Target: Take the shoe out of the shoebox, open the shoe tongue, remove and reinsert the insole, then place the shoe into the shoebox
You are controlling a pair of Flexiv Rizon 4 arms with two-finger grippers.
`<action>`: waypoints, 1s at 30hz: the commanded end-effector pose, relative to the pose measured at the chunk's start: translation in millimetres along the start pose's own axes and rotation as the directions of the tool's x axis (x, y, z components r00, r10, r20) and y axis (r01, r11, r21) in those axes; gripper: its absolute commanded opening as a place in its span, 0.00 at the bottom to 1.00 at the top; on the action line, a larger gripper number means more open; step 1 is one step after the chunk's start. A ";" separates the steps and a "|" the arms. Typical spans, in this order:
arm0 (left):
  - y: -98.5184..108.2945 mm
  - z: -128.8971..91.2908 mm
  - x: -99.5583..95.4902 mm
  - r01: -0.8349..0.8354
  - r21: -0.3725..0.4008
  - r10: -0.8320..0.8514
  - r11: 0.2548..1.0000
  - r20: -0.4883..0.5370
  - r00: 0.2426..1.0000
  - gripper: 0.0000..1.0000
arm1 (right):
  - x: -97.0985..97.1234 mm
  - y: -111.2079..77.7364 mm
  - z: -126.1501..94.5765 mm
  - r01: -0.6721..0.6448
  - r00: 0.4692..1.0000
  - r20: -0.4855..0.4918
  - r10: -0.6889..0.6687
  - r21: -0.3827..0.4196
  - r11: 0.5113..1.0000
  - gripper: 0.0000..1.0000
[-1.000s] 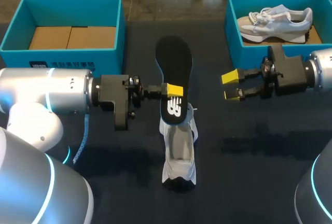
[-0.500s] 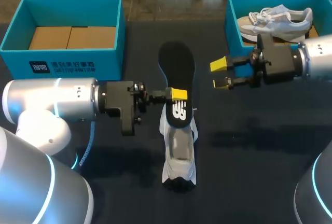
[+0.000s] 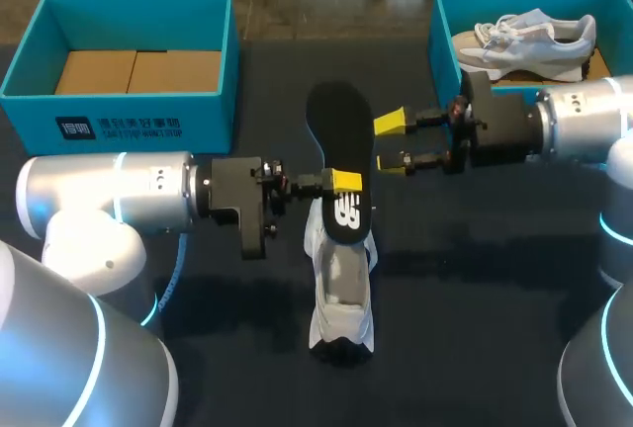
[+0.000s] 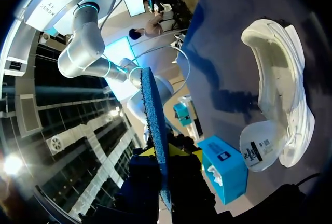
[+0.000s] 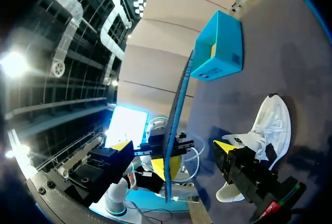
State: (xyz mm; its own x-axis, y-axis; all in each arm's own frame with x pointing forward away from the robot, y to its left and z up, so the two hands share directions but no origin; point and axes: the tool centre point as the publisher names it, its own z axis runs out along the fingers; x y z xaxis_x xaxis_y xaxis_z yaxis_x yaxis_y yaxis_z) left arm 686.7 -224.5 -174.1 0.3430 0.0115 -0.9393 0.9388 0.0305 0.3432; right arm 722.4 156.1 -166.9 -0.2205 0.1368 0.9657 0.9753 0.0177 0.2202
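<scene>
Left gripper (image 3: 341, 182) pinches the black insole (image 3: 338, 123) over the white shoe (image 3: 343, 294), right gripper (image 3: 392, 142) spread wide just beside its edge.

A robotics lab bench, seen from our own rig.

We take it for a test station, not a home or a shop, because two silver machine arms with glowing blue joint rings, our left arm (image 3: 109, 195) and right arm (image 3: 584, 126), come in over a table (image 3: 475, 279) draped in plain dark cloth. What lies about our yellow fingertips is set out like a trial: an open teal box (image 3: 129, 116) lined with cardboard, well apart from the fingers of the left gripper (image 3: 341, 182); a matching teal box (image 3: 445, 61) near the fingers of the right gripper (image 3: 391, 142), with a pale sneaker (image 3: 524, 42) inside; and a lone white shoe (image 3: 341, 298) on the cloth beside the left fingers.
</scene>
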 end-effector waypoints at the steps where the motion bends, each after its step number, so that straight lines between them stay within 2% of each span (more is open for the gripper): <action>1: 2.4 4.4 5.0 -0.014 0.000 0.014 1.000 -0.010 1.000 0.00 | 5.3 2.1 10.2 -0.017 1.000 0.018 0.017 0.009 1.000 1.00; 9: 5.9 2.7 9.5 -0.022 -0.021 0.022 1.000 -0.013 1.000 0.00 | 7.7 1.4 22.7 -0.038 0.999 0.016 0.037 0.034 0.999 1.00; 19: 4.1 3.0 8.3 -0.027 -0.015 0.027 1.000 -0.009 1.000 0.00 | 3.8 2.7 30.4 -0.061 0.998 0.020 0.061 0.029 0.998 1.00; 22: 4.1 3.0 8.3 -0.027 -0.015 0.027 1.000 -0.009 1.000 0.00 | 5.0 3.3 31.7 -0.073 0.997 0.012 0.073 0.014 0.997 0.81; 25: 4.1 3.0 8.3 -0.027 -0.015 0.027 1.000 -0.009 1.000 0.00 | 5.9 2.9 33.4 -0.099 0.995 0.014 0.099 -0.003 0.995 0.48; 30: 4.1 3.0 8.3 -0.027 -0.015 0.027 1.000 -0.009 1.000 0.00 | 6.5 0.5 36.7 -0.133 0.991 0.015 0.134 -0.024 0.991 0.40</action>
State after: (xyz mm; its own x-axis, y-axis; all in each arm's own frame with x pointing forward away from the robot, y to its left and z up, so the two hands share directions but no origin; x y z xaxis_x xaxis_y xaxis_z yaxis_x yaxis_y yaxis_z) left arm 694.0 -226.4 -180.0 0.3665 0.0215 -0.9302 0.9293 0.0415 0.3670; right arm 725.7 187.7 -164.5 -0.0922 0.1501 0.9844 0.9955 -0.0097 0.0947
